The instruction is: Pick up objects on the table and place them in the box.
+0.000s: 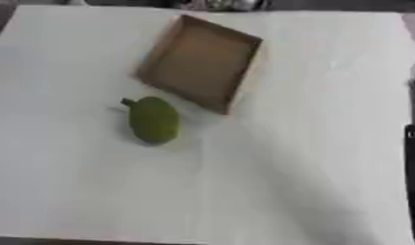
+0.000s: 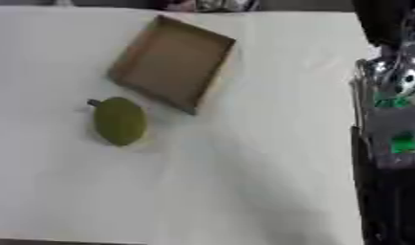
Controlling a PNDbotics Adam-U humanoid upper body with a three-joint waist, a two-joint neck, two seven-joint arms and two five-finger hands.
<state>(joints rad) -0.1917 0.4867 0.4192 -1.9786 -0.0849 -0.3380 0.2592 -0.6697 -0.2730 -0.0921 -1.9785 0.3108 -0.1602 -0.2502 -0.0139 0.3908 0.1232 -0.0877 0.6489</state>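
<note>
One oval green fruit (image 1: 152,120) beside cardboard box (image 1: 200,62)

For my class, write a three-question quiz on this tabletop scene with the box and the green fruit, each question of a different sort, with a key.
1. True or false: the green fruit lies inside the cardboard box.
2. Multiple choice: where is the fruit relative to the box? A) nearer the robot and to its left B) beyond the box C) on top of the box
3. Fill in: the box holds ____.

Key:
1. False; it lies on the white table, close to the box's near corner.
2. A
3. Nothing; its inside is bare.
</note>
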